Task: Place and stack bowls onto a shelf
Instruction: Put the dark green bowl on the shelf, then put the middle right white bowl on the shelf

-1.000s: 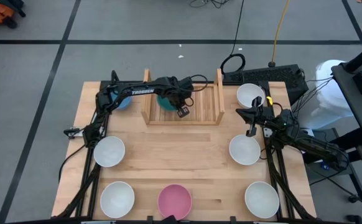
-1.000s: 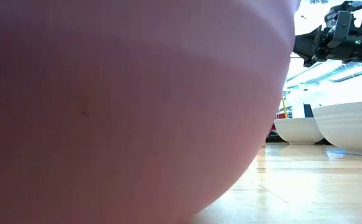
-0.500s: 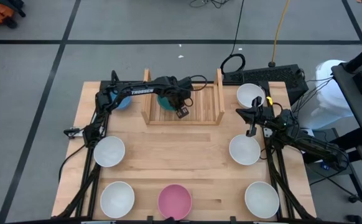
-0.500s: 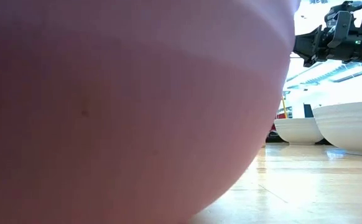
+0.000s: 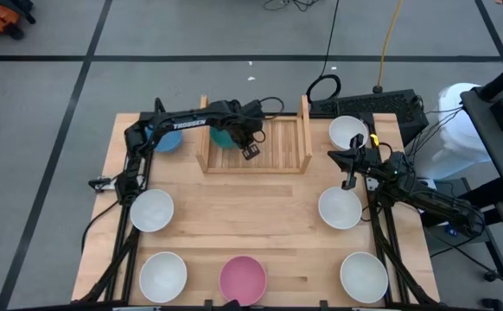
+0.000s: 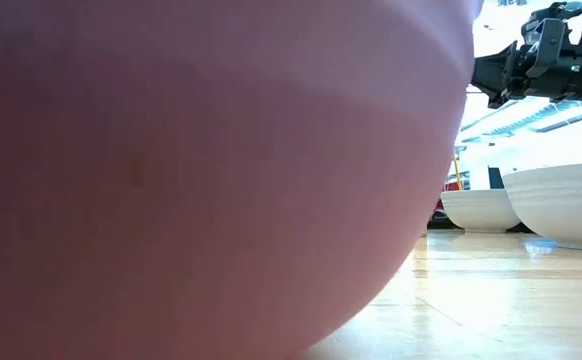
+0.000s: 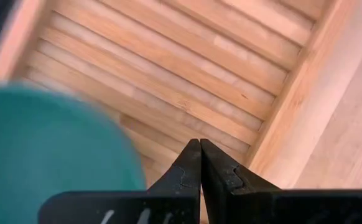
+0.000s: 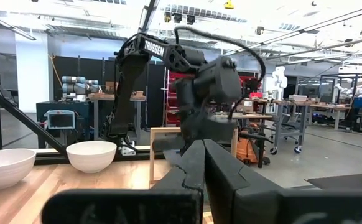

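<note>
The teal green bowl (image 5: 223,138) (image 7: 50,149) sits on the slatted base of the light-wood shelf (image 5: 282,149) (image 7: 168,68), at its left end. My left gripper (image 5: 251,152) (image 7: 201,144) hangs shut above the shelf base just right of that bowl, pointing steeply down and holding nothing. My right gripper (image 5: 349,181) (image 8: 201,144) is shut and empty, raised over the table's right side between two white bowls (image 5: 348,131) (image 5: 340,207). A blue bowl (image 5: 167,139) lies left of the shelf, partly under my left arm.
More white bowls rest on the table at the left (image 5: 152,210), near left (image 5: 162,275) and near right (image 5: 363,276). A pink bowl (image 5: 242,279) at the near edge fills most of the low view (image 6: 201,170). The shelf's middle and right slats are bare.
My left gripper has risen from the shelf base, mostly in the last half second, staying shut and still pointing down. The teal green bowl has stayed where it was on the shelf.
</note>
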{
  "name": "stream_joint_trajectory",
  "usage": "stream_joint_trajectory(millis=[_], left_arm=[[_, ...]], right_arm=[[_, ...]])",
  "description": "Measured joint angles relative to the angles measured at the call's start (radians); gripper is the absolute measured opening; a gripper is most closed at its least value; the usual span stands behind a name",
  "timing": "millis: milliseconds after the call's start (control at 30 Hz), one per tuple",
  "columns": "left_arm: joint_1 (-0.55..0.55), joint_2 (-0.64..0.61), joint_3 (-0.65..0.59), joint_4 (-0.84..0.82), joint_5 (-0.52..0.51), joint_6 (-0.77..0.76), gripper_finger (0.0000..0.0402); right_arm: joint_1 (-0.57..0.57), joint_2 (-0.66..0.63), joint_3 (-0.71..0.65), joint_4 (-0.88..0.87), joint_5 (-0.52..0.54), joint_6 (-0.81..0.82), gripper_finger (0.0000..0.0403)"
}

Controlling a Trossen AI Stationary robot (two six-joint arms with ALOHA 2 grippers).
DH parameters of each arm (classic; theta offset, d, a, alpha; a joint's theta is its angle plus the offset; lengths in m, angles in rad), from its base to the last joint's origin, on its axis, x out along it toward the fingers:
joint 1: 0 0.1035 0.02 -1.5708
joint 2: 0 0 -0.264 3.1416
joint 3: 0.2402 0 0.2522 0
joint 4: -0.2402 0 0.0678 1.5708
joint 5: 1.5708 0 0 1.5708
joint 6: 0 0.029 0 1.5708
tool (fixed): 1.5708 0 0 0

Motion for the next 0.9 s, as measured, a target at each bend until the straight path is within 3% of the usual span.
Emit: stream_joint_trajectory(millis=[467,767,900], left_arm=[[0.009,-0.106,0.000,0.001,0.001,-0.001,0.0003],[0.005,-0.296,0.000,0.005,0.037,-0.050,0.0006],[0.003,-0.395,0.000,0.005,0.037,-0.039,0.0007]], right_arm=[[0.000,0.000,0.000,0.008,0.000,0.056,0.0000],[0.000,0.000,0.000,0.023,0.001,0.056,0.0000],[0.000,0.000,0.000,0.071,0.021,0.136,0.0000]])
